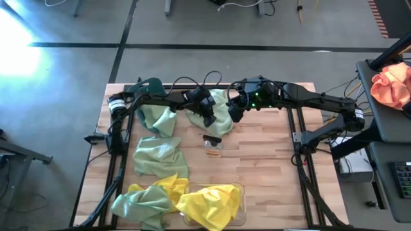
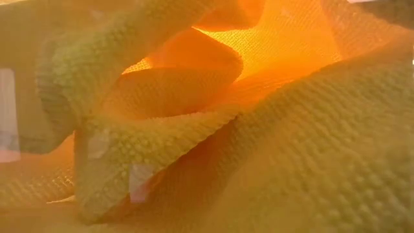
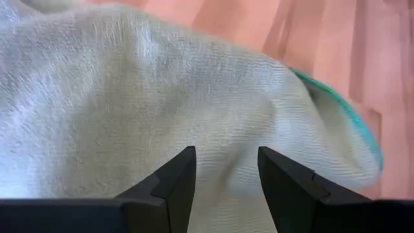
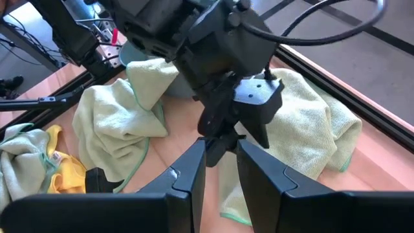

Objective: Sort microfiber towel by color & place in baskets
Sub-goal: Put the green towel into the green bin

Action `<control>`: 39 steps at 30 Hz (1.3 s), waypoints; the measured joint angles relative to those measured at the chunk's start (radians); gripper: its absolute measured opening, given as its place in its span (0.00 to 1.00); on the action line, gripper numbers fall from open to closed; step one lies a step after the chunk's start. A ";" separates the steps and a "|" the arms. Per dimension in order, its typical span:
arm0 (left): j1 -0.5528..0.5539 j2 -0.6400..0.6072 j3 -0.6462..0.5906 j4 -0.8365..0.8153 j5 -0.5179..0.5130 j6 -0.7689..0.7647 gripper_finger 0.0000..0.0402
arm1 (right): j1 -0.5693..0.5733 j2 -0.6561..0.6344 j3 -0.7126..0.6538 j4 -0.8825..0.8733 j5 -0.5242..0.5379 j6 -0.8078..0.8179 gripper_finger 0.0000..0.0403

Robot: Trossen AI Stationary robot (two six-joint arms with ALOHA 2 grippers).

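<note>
From above, the left gripper (image 1: 209, 120) hangs over a sage towel (image 1: 218, 114) at the desk's (image 1: 270, 173) far edge, the right gripper (image 1: 235, 110) just beside it; four sage towels and two yellow ones show. The low view is filled by a yellow towel (image 2: 272, 162). The left wrist view shows parted, empty jaws just above that sage towel (image 3: 129, 110); the right wrist view shows parted, empty jaws near the left gripper (image 4: 223, 139).

Sage green towels (image 1: 160, 156) crumpled along bench left and far middle. Yellow towel (image 1: 210, 204) heaped over clear basket (image 1: 239, 190) at near edge. Teal basket (image 1: 153, 85) far left, mostly hidden.
</note>
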 joint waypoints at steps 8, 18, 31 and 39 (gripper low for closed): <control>0.001 0.096 0.082 -0.131 -0.045 0.075 0.38 | 0.000 0.000 0.000 -0.001 0.000 0.000 0.20; -0.009 0.137 0.153 -0.218 -0.101 0.125 0.38 | 0.000 0.000 0.000 -0.001 0.000 0.000 0.20; -0.013 0.137 0.153 -0.236 -0.161 0.124 0.19 | 0.000 0.000 0.000 -0.001 0.000 0.000 0.20; -0.013 0.137 0.152 -0.236 -0.161 0.103 0.08 | 0.000 0.000 0.000 -0.001 0.000 0.000 0.20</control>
